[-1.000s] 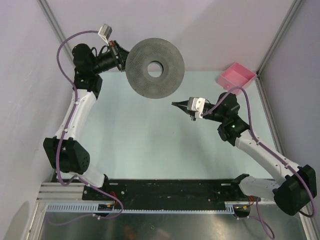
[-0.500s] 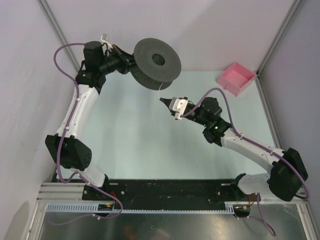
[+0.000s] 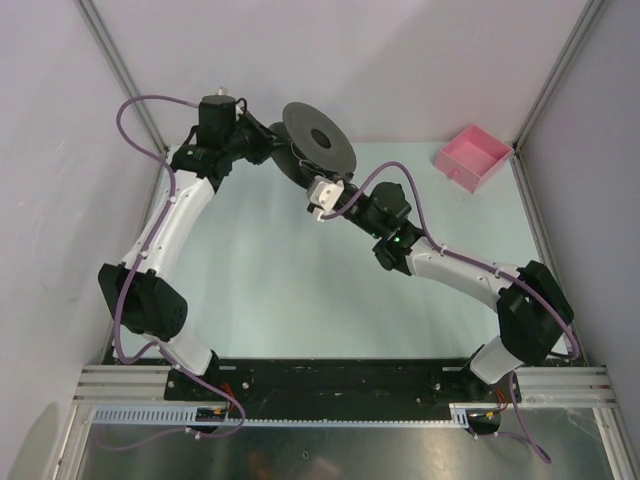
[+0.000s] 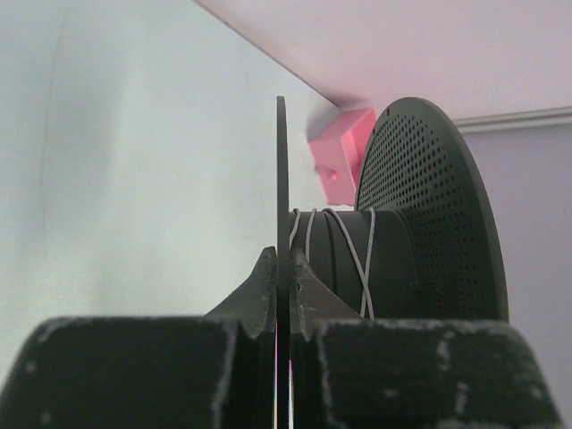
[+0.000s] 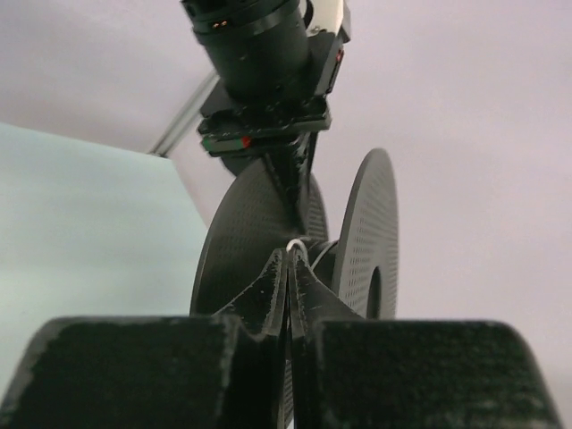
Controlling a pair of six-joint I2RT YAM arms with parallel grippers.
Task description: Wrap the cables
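Pale green tabletop [image 3: 260,290] runs from the near edge, where both arm bases are bolted, to the grey back wall [image 3: 420,60]. From those bases the two arms reach inward and meet near the far side. The right gripper [image 5: 288,261] has its jaws pressed together, with a whitish bit of the cable [image 5: 295,243] caught right at the tips. It points up into the gap between the two flanges of the dark grey spool [image 3: 318,143]. Just beyond, the left gripper [image 4: 279,268] is clamped narrow on the thin edge of one flange and holds the spool up off the table, tilted. A few hair-fine turns of the cable lie slantwise around the spool's core – loosely spaced, not side by side. Farther off to the right, a pink bin [image 3: 472,157] sits on the table near the back corner, well apart from both grippers.
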